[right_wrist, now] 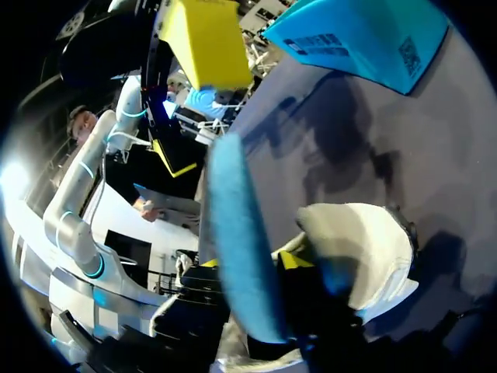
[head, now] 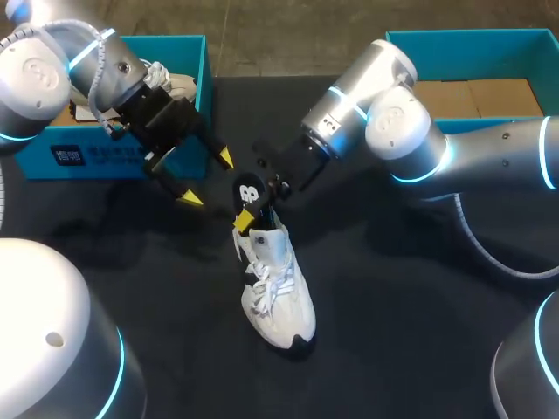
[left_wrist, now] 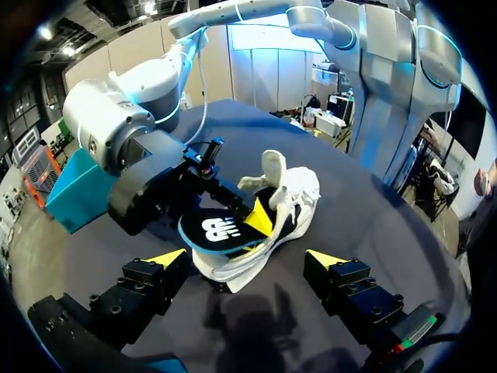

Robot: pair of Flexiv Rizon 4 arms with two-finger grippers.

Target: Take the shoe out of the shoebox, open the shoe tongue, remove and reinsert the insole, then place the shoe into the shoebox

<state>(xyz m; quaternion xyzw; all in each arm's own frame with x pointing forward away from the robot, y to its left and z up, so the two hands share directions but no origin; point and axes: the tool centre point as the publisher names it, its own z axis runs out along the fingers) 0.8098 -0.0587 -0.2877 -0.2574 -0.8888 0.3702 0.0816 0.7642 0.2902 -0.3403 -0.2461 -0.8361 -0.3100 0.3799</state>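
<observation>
White lace-up sneaker [head: 275, 292] upright on black bench [head: 393, 288], near middle. Right gripper [head: 256, 209] clamped on black insole with blue underside [head: 248, 194], half out of heel opening. Left gripper [head: 208, 178] wide open, empty, near heel. Teal cardboard shoebox [head: 113, 157] far left.

The table [head: 393, 332] is covered in a dark cloth. Near its middle a white shoe [head: 278, 292] stands on its sole, laces up and toe pointing toward the robot's side, with a black insole [head: 248, 194] sticking up out of its heel end. A blue box [head: 96, 157] sits at the far left corner, well apart from the shoe, and a second blue box [head: 472, 37] sits at the far right with brown cardboard showing inside it.
</observation>
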